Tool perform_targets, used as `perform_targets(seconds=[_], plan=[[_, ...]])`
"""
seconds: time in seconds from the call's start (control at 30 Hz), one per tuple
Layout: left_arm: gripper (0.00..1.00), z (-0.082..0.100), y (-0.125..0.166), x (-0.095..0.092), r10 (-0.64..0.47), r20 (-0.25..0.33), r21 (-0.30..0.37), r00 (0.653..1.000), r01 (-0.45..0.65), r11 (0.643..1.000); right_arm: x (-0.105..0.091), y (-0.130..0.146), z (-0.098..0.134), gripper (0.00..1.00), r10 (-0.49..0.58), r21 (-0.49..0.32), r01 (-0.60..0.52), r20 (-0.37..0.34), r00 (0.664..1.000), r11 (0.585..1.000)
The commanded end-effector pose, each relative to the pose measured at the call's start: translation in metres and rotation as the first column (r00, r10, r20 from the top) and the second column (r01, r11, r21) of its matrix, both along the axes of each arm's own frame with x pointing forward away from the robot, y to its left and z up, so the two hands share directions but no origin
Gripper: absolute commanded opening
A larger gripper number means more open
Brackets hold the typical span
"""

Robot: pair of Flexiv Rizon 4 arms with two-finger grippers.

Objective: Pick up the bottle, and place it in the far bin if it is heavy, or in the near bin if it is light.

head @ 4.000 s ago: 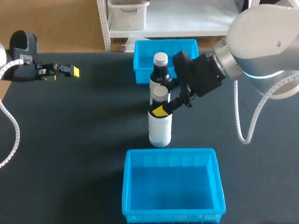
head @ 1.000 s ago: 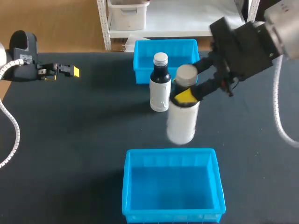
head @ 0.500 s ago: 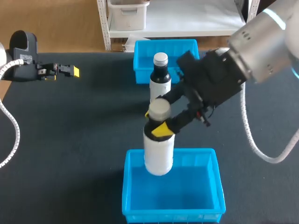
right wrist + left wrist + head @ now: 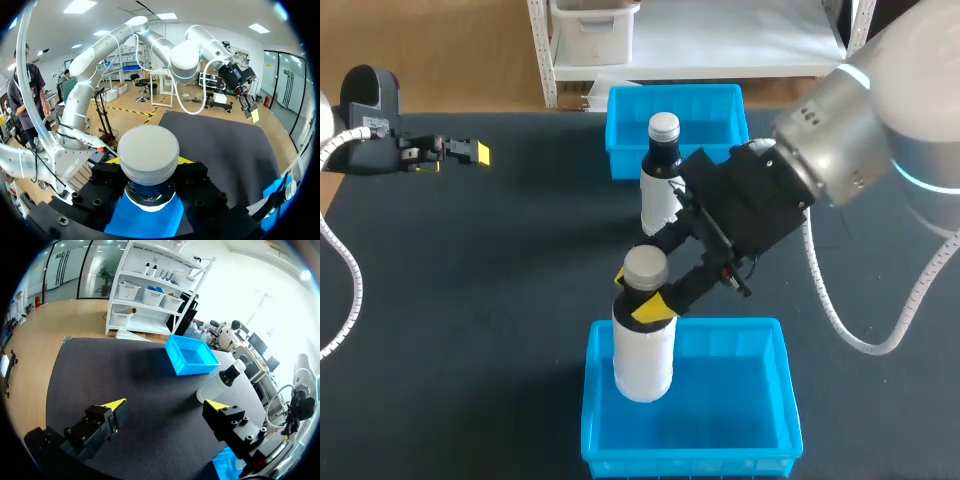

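Bottle (image 4: 643, 345), white w/ grey cap (image 4: 644, 267), hangs upright over near bin (image 4: 788, 400), toward bin's left side; base is still clear of bin floor. R hand (image 4: 638, 297) is clamped on the neck just under cap, yellow tips either side. Step in hand looks like the set-down. To do it well: lower straight, no tilt, till base sits flat and clear of left wall, then open fingers and lift out vertically so cap isn't snagged. Second bottle (image 4: 662, 180), dark w/ white label, stands on surface (image 4: 500, 300) just before far bin (image 4: 620, 150). L hand (image 4: 455, 155) sits near surface's left edge, fingers spread, holding nothing.
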State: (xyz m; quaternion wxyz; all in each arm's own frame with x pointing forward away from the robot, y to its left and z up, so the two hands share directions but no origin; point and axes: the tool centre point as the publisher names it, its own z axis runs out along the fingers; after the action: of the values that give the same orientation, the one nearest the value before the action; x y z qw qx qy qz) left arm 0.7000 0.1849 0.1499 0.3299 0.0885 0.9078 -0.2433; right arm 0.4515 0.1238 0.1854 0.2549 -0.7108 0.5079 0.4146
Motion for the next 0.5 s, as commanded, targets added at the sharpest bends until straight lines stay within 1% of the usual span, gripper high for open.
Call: perform_targets(seconds=[0.03,0.23,0.5], plan=[[1.00,0.000,0.000,0.000,0.000,0.000,0.000,1.000,0.000,1.000,0.002,0.005,-0.010,0.00,0.016,-0.008,-0.016,0.001,1.000,1.000],[1.00,0.000,0.000,0.000,0.000,0.000,0.000,1.000,0.000,1.000,-0.001,0.007,-0.023,0.00,0.039,-0.007,-0.039,-0.006,0.999,0.999],[1.00,0.000,0.000,0.000,0.000,0.000,0.000,1.000,0.000,1.000,0.000,0.006,-0.038,0.00,0.063,-0.015,-0.063,0.014,0.998,0.998]])
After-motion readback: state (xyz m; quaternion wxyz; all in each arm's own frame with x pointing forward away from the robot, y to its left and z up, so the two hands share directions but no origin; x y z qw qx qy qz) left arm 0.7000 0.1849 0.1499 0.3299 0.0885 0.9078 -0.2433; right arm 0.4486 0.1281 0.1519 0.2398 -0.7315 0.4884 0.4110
